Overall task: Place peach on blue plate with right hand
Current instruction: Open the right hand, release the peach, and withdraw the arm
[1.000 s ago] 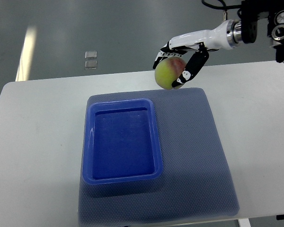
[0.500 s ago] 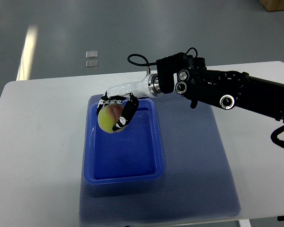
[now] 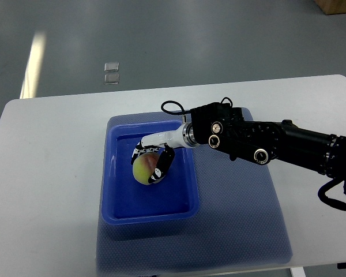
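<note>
The peach is yellow-green with a red blush. It sits in the grip of my right hand, inside the blue plate, a deep rectangular tray. The hand's fingers curl around the peach over the middle of the tray floor. I cannot tell whether the peach touches the floor. My right arm reaches in from the right edge across the mat. My left arm is out of view.
The blue tray stands on a grey-blue textured mat on a white table. The table's far edge runs behind the tray, with grey floor beyond it.
My right hand carried the peach from above the mat's far edge leftward over the tray, then lowered it towards the tray's middle. The arm has stretched far across the table.
</note>
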